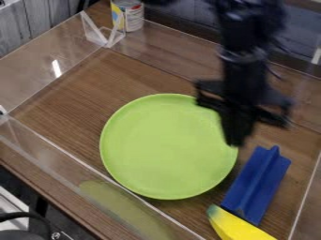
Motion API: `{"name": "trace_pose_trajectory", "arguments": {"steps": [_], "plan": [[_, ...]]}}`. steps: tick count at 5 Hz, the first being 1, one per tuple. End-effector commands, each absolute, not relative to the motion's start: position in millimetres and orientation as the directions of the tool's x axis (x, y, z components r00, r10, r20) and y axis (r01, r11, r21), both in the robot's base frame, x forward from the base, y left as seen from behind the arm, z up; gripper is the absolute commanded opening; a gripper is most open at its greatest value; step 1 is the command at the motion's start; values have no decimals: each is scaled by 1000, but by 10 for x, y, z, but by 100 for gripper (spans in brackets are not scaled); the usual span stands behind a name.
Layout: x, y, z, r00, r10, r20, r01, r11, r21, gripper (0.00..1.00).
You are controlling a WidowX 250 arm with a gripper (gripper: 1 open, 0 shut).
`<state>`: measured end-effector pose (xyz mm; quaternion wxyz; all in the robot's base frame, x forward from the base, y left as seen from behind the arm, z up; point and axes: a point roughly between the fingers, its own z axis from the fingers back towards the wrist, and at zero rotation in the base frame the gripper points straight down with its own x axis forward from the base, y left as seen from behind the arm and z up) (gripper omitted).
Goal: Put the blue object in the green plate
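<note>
The blue object [257, 183] is a long royal-blue block with a ridge. It lies flat on the wooden table just right of the green plate [157, 150], angled toward the front edge. The plate is large, round, lime-green and has nothing on it. My gripper [235, 138] hangs from the dark arm, pointing almost straight down over the plate's right rim, just beyond the block's far end. Its fingers are shut together with nothing between them, and they do not touch the block.
A yellow object [234, 225] lies at the blue block's near end. Clear plastic walls [51, 66] enclose the table at the left and back. A white and yellow can [126, 13] stands at the back left outside them.
</note>
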<state>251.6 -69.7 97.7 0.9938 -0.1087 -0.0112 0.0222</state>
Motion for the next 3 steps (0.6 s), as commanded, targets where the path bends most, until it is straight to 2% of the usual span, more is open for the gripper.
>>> {"name": "trace_pose_trajectory", "arguments": {"steps": [1, 2, 3], "plan": [[2527, -251, 1122, 994, 77, 75, -59, 975, -214, 0], [2557, -660, 1041, 996, 43, 78, -25, 976, -217, 0], [2480, -865, 1000, 998, -19, 64, 33, 975, -221, 0]]}}
